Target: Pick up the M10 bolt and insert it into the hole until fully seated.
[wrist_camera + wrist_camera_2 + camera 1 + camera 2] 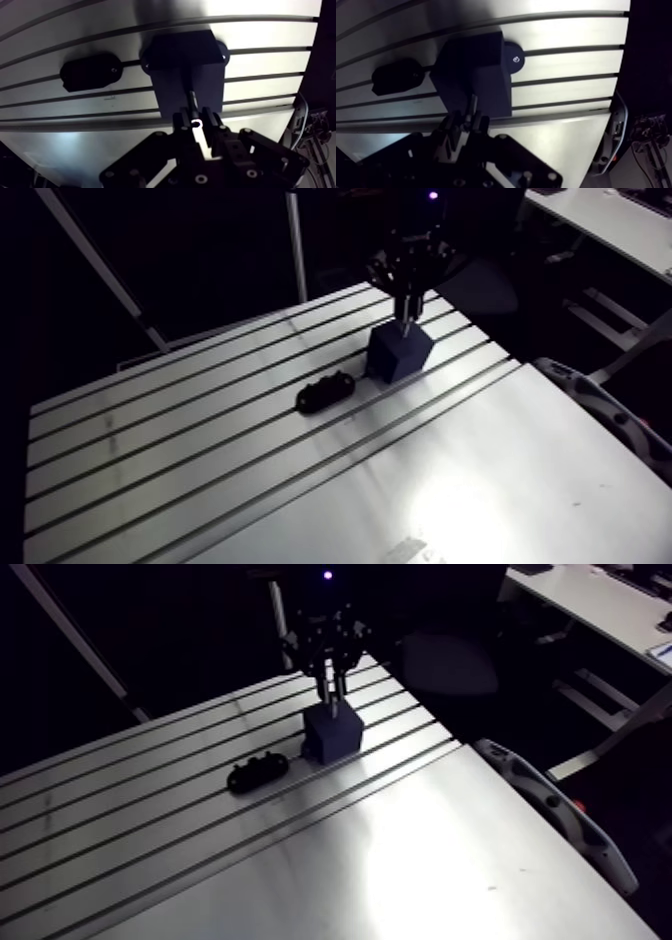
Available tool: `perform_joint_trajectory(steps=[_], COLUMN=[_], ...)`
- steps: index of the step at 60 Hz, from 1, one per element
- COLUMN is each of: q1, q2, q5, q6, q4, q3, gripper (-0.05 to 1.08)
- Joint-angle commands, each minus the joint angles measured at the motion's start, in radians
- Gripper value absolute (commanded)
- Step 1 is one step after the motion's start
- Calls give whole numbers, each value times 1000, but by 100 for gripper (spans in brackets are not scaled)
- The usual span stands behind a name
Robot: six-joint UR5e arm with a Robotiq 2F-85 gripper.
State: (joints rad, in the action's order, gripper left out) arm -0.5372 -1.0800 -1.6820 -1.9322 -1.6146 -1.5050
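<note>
In the arm view we see the gripper (196, 121) hanging upright in the upper middle of the frame, right over a dark blue block (398, 353) that stands on the slotted aluminium bench (200, 448). In the wrist view the fingers (181, 122) pinch the bolt (192, 102) between them. Its bright head end sits level with the fingertips, and its thin shank points straight ahead toward the block's top face. We cannot tell whether the shank's tip has entered the hole, which the bolt and fingers hide. In the arm view a black oval piece (325, 391) lies flat on the bench, left of the block and slightly lower in the frame. It lies near the block but apart from it, across one of the slots.
</note>
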Motion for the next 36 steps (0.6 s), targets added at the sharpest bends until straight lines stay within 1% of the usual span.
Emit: perform_joint_trajectory(steps=[1, 28, 29, 30, 31, 32, 33, 34, 35, 36], q1=[0, 0, 0, 0, 0, 0, 0, 0, 0, 0], q2=[0, 0, 0, 0, 0, 0, 0, 0, 0, 0], q5=[0, 0, 0, 0, 0, 0, 0, 0, 0, 0], q6=[0, 0, 0, 0, 0, -1, -1, -1, -1, -1], q4=[-12, -24, -26, -27, -27, -26, -26, -26, -26, -27], q3=[-14, -24, -24, -24, -24, -24, -24, -24, -24, -25], gripper=[108, 107, 105, 98, 98, 90, 90, 82, 82, 69])
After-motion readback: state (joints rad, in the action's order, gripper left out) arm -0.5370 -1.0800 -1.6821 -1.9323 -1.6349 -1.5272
